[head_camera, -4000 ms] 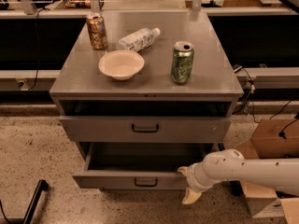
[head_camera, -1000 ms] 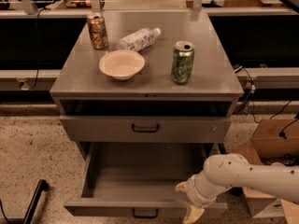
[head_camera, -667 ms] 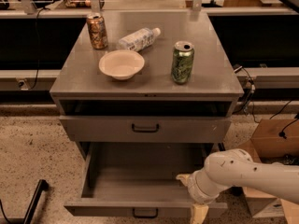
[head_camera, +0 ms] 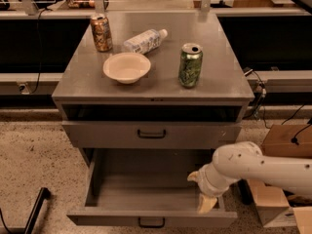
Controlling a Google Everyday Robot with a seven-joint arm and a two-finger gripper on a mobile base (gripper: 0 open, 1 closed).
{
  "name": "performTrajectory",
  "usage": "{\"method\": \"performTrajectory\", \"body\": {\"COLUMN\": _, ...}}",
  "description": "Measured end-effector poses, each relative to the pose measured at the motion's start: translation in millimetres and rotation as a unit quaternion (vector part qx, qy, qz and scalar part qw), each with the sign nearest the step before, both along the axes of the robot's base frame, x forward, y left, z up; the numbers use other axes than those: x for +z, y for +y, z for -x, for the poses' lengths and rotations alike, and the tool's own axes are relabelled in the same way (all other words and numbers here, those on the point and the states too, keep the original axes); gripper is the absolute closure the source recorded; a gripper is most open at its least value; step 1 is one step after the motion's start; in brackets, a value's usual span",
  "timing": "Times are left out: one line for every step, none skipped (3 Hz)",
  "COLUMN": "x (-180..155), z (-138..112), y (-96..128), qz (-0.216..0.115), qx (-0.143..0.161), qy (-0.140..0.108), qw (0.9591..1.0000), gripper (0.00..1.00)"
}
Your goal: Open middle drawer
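The middle drawer point(head_camera: 112, 218) is pulled far out of the grey cabinet. Its low front panel carries a small dark bar handle point(head_camera: 151, 222), and its inside looks bare. My gripper point(head_camera: 200, 190), on a white arm coming in from the right, sits over the drawer's right side, just behind the front panel. Its two yellowish fingertips point(head_camera: 206, 204) stand apart and hold nothing. The taller top drawer point(head_camera: 97, 134) above is pushed in. The lowest drawer is hidden below the open one.
On the cabinet top point(head_camera: 219, 82) stand a cream bowl point(head_camera: 126, 67), a green can point(head_camera: 190, 65), an orange can point(head_camera: 101, 32) and a lying water bottle point(head_camera: 144, 40). Cardboard boxes point(head_camera: 285, 140) stand on the floor at right. A dark bar point(head_camera: 34, 211) lies at lower left.
Since four seconds ago the middle drawer has slid much farther out. In the last second the drawer has stayed put and my gripper has moved up and back a little.
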State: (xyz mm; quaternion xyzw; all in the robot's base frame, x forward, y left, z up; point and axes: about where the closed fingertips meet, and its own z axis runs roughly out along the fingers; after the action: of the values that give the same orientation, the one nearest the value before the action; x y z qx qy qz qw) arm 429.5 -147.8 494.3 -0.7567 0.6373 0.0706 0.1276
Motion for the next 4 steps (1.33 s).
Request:
{"method": "performTrajectory", "body": {"x": -12.5, "z": -55.8, "y": -7.7, "qz": 0.005, "qx": -0.013, "qy": -0.006, "qw": 0.9999, "gripper": 0.54}}
{"method": "performTrajectory", "body": {"x": -35.0, "z": -96.6, "y": -4.4, "qz": -0.002, "qx": -0.025, "qy": -0.001, "qw": 0.9997, "gripper": 0.78}}
{"method": "performTrajectory", "body": {"x": -78.8, "z": -106.1, "y": 5.0, "qz": -0.013, "qx": -0.052, "qy": 0.026, "qw": 0.9982, "gripper": 0.99}}
{"method": "performTrajectory", "body": {"x": -113.8, "z": -87.7, "y": 20.2, "qz": -0.024, "qx": -0.082, "qy": 0.059, "qw": 0.9946, "gripper": 1.0}}
